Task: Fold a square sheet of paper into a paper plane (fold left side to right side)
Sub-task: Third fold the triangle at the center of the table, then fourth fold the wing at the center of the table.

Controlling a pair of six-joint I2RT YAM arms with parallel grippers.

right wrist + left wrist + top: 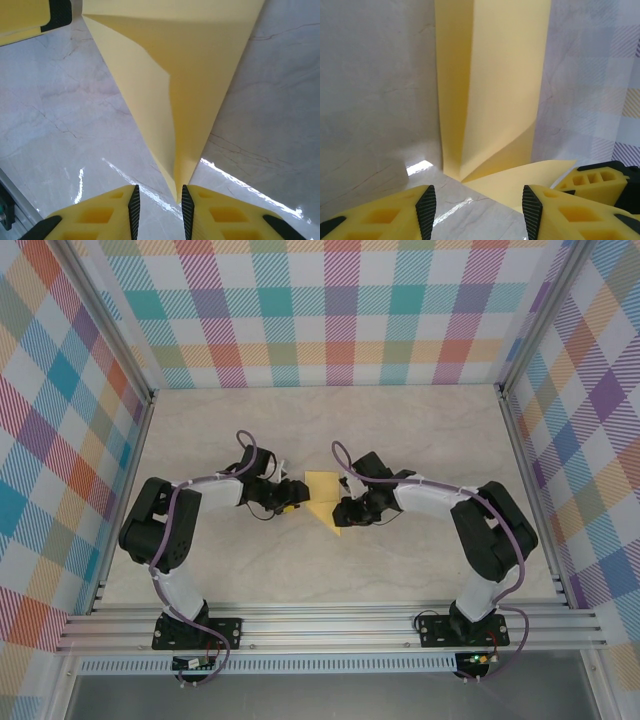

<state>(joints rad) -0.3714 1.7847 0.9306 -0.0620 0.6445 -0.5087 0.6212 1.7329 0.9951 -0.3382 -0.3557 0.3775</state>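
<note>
The table [400,430] is smooth and glossy, so it gives the paper [322,492] little hold. The paper lies mid-table between the two arms, already folded to a narrow strip with a squared far end and one sharp tip [177,192] towards the near edge.

The left gripper [477,210] sits at the paper's left side, jaws about half open and holding nothing. A corner of the sheet reaches into its mouth near the right-hand finger [540,205]. The right gripper [160,210] sits at the tip with its jaws only a narrow slot apart. The tip lies just at that slot and, as far as I can see, is not pinched.

Likely risks, biggest first:
- With neither gripper gripping, any brush from a finger probably slides the whole sheet across the slick top, and the left-to-right fold loses its line.
- The upper flap [455,100] looks raised rather than pressed flat. It may spring open, or catch on a passing finger and crease wrongly.
- The two grippers are near each other over a small sheet, so a crossing move could knock them together.
- The tip is thin. A closing or dragging right finger could bend or crumple it.
</note>
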